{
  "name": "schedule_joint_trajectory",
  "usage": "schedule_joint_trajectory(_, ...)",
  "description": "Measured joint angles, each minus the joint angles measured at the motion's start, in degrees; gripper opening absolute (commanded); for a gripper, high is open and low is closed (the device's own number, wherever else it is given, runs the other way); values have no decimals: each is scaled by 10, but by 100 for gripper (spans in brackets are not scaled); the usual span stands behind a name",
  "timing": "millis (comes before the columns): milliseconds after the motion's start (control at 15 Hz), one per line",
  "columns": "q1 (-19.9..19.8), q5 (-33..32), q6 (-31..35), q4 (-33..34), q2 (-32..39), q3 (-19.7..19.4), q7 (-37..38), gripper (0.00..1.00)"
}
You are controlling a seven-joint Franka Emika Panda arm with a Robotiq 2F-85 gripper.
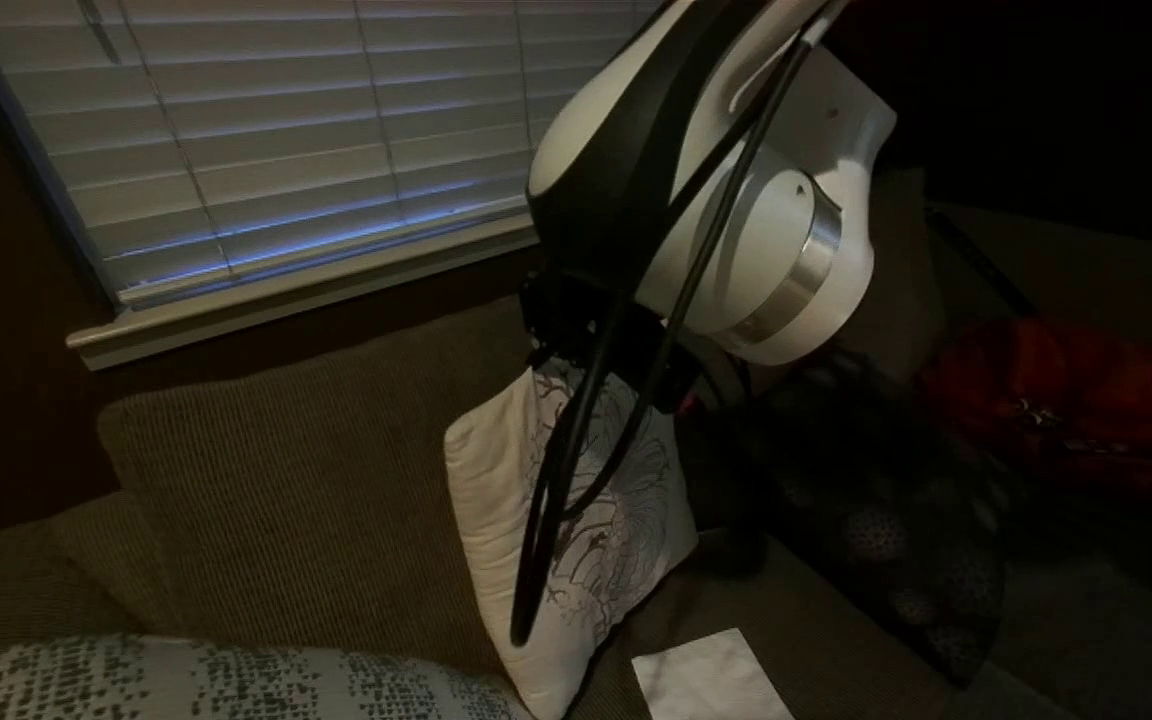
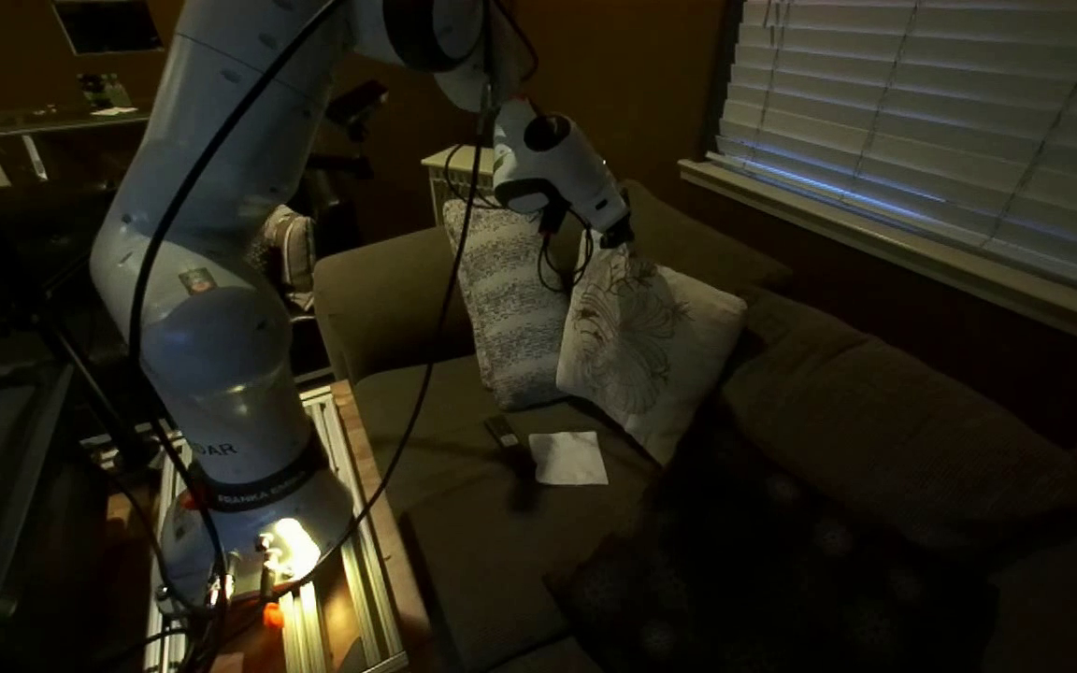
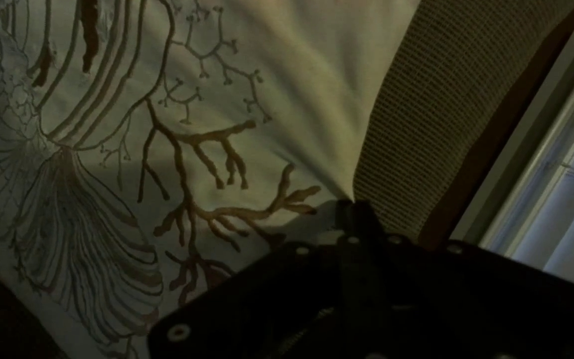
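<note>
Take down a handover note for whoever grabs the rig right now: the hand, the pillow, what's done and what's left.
Hand: closed on the upper corner of the white coral-print pillow, cloth creased toward the grip.
Pillow: slants in front of the sofa back, beside the speckled pillow; whether its lower tip touches the seat is unclear.
Nearby: a white square sheet and a dark, remote-like object lie on the seat.
Done: corner gripped.
Left: pillow not yet let go.
</note>
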Motion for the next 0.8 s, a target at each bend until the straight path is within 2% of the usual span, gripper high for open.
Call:
schedule_joint_trajectory(200,71,57,35,-3,-5,-65,-12,0)
schedule_joint_trajectory(400,137,142,55,-4,-5,-121,-49,0)
schedule_joint_trajectory(600,169,219,55,-2,-5,-156,-104,0)
schedule_joint_trajectory(800,176,278,55,6,-5,-171,-172,0)
